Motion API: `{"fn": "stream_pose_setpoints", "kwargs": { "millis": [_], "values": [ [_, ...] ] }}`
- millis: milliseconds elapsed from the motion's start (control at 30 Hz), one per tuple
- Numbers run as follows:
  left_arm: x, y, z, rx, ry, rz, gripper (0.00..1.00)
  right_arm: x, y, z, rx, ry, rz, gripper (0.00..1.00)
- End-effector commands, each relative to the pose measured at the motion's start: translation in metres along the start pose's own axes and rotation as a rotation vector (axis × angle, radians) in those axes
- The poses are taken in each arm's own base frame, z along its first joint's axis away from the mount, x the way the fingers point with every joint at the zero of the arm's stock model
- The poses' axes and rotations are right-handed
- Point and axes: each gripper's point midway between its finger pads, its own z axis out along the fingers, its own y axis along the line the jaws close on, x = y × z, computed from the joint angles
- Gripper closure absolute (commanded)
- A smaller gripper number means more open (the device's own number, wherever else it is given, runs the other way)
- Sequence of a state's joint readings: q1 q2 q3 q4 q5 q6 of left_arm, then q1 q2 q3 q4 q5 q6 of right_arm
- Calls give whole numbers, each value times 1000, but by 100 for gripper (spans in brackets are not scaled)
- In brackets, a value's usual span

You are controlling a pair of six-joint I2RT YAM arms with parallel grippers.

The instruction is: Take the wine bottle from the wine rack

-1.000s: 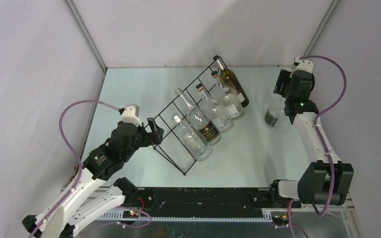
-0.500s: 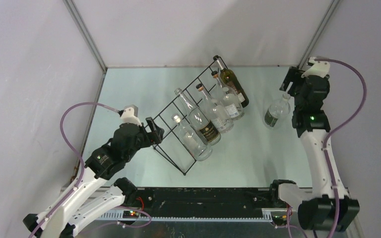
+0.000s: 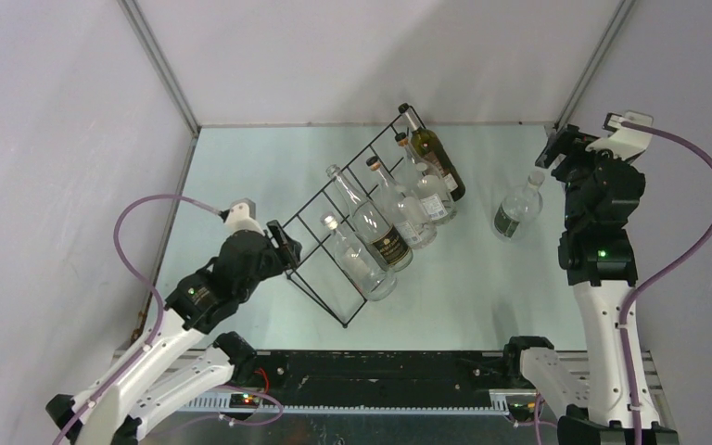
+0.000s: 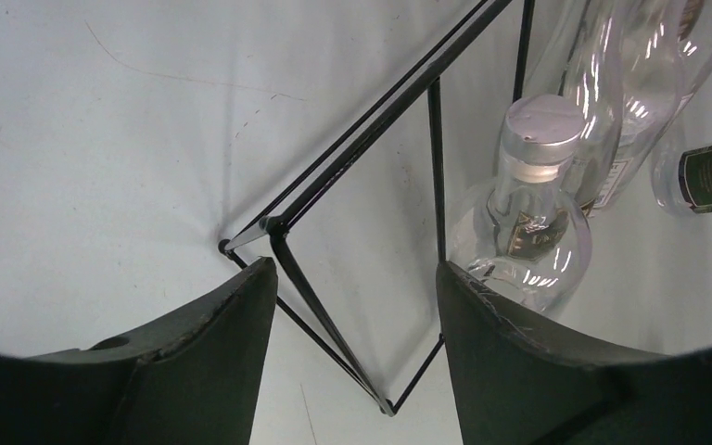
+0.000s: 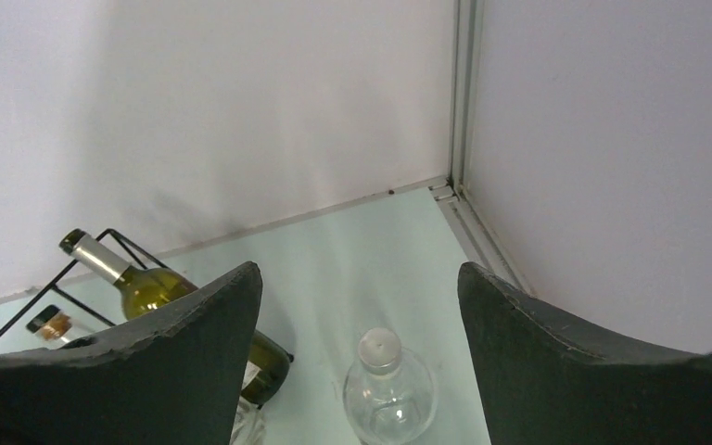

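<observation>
Arms, two of them, rise from the near edge of the desk (image 3: pixel 241 176). Toward the near left corner, the left hand (image 3: pixel 283 243) is at the near left end of the rack (image 3: pixel 320 206). It is released: its two fingers (image 4: pixel 213 324) are spread, and the rack's corner wire runs through the gap between them. Whether either finger touches the wire cannot be told.

One rack lies on the desk, running on a slant from the near middle toward the far edge. Five bottles lie side by side in it, necks toward the far left and bases toward the right edge. Four are clear bottles (image 3: pixel 363 267). The nearest has a silver cap and lies just beyond the left hand. The next has a dark label. The fifth, at the rack's far end, is one green bottle (image 3: pixel 439 162) with a pale foil neck.

One more, the standing bottle (image 3: pixel 516 209), is off the rack. It stands upright on the bare desk near the right edge, apart from the rack and level with its middle. It is clear, round-shouldered, with a pale cap and a small dark label. That makes six bottles in all.

Toward the far right corner, the right hand (image 3: pixel 556 148) hangs above the desk, released and grasping nothing. In its wrist view the fingers are wide apart, with the standing bottle below and between them, untouched.
</observation>
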State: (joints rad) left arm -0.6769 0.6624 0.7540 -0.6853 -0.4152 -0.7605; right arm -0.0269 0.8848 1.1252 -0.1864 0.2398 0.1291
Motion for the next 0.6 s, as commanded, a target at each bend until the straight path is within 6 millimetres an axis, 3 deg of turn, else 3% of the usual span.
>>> {"fn": "stream_pose_setpoints", "kwargs": {
  "millis": [0,300,567],
  "values": [
    [-2,-5,9,-3,-27,-36,32,-29,10,-13,-35,-57,54,20],
    [-6,1,21,-60,-38,-19,41,-38,34,-34,-117,-66,65,21],
    [-26,8,38,-76,-60,-45,43,-21,52,-43,-167,-3,37,22]
  ]
}}
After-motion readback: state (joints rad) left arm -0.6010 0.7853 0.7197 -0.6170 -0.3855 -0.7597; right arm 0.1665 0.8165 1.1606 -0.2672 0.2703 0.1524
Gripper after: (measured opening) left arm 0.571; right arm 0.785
